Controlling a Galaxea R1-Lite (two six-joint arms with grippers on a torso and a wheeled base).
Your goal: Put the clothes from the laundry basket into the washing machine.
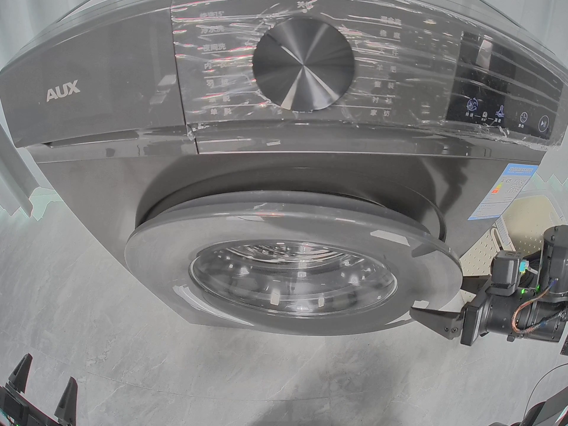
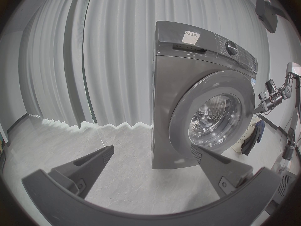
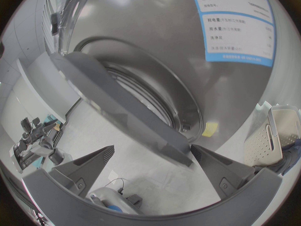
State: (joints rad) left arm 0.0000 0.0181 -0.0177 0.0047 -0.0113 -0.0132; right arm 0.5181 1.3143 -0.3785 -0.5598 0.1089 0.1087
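Head view: we see the glossy grey washing machine (image 1: 89, 184), its round glass door (image 1: 293, 276) ajar, the rim between the fingers of the open right tool (image 3: 150, 149). The left tool (image 1: 49, 369) hangs open low; dark clothes (image 3: 290, 160) drape the perforated laundry basket (image 3: 266, 138) beside the machine.

Shut off across the drum mouth (image 3: 141, 88) by the door (image 1: 160, 255) of the washing machine (image 1: 89, 184), ajar by only a narrow slit on the right. Crowded there by the right end effector (image 3: 150, 148), spread around the door's edge, and the laundry basket (image 3: 263, 138) just beside. Open along the floor (image 1: 236, 374) in front.
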